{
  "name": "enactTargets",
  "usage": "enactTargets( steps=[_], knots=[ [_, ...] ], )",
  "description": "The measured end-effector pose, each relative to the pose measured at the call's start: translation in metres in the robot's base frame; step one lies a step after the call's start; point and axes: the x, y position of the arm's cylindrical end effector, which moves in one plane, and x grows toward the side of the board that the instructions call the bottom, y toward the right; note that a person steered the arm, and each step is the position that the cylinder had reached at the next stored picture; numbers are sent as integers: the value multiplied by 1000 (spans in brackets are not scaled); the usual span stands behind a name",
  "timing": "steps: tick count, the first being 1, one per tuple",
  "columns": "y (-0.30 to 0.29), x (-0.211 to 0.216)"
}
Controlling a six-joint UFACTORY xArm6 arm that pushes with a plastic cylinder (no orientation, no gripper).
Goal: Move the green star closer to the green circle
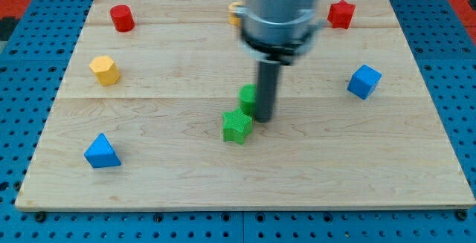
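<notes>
The green star [236, 125] lies near the board's middle. The green circle [247, 96] sits just above and slightly right of it, partly hidden behind my rod; the two blocks look almost touching. My tip [264, 118] rests on the board right beside the star's upper right edge and just right of the circle.
A red cylinder [122, 18] is at the top left, a yellow hexagon [105, 70] at the left, a blue triangle [101, 152] at the lower left. A blue cube [364, 81] is at the right, a red star [341, 13] at the top right. An orange block [236, 13] peeks out behind the arm.
</notes>
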Motion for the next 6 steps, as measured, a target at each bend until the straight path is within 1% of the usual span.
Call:
enactTargets(
  steps=[1, 2, 3, 4, 5, 6],
  knots=[
    [36, 17],
    [85, 48],
    [28, 82],
    [-18, 92],
    [-31, 23],
    [-45, -17]
  ],
)
